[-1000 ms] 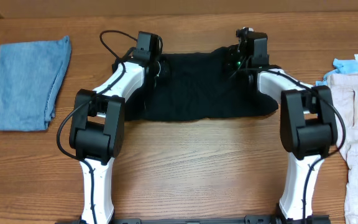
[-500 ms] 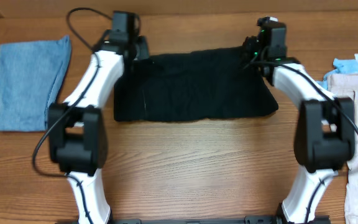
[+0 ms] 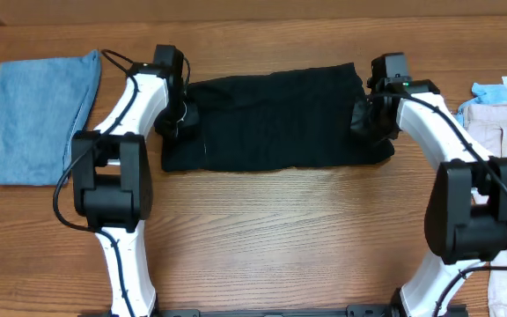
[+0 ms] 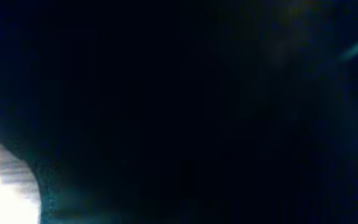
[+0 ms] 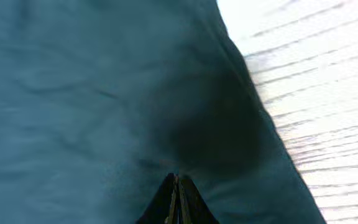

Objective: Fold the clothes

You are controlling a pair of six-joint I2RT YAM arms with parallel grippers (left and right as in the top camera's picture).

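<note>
Overhead, the black shorts [image 3: 275, 119] lie flat between the left gripper [image 3: 186, 117] and the right gripper [image 3: 365, 119], one at each end. Both jaws are pressed together; whether they pinch cloth cannot be told.

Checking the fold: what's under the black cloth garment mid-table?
The black cloth garment lies flat on the brown wooden table; wood shows along its edges. Anything between cloth and table is covered from view.
</note>
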